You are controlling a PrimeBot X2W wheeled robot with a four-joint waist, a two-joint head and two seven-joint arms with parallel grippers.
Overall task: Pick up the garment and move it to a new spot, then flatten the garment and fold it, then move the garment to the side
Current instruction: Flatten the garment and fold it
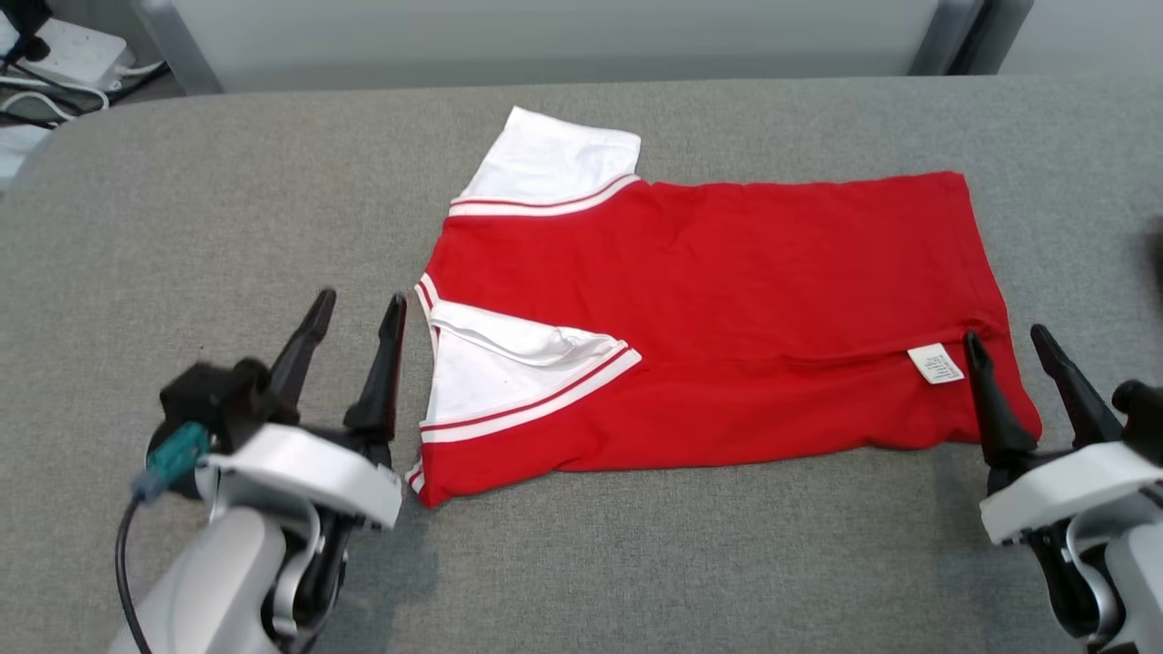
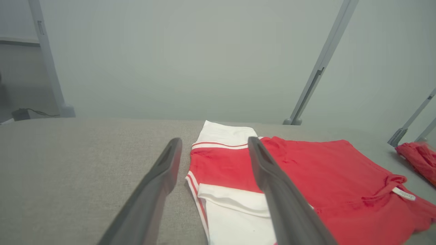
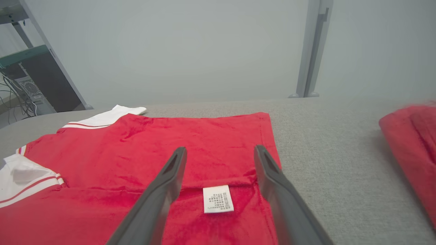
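The garment [image 1: 727,309] is a red shirt with white, red-striped sleeves, lying folded lengthwise on the grey table [image 1: 227,209]. A white care label [image 1: 936,363] shows near its right end. My left gripper [image 1: 359,309] stands open just left of the shirt's collar end, nothing between its fingers. My right gripper [image 1: 1008,341] is open at the shirt's lower right corner, over the hem. In the left wrist view the garment [image 2: 306,170] lies past the open fingers [image 2: 160,183]. In the right wrist view the label [image 3: 218,199] sits between the open fingers [image 3: 272,177].
A second red cloth [image 3: 412,143] lies on the table to the right, also seen as a red bundle [image 2: 419,158] in the left wrist view. Cables and a power strip [image 1: 64,54] sit beyond the table's far left corner. Metal frame legs [image 3: 311,51] stand behind.
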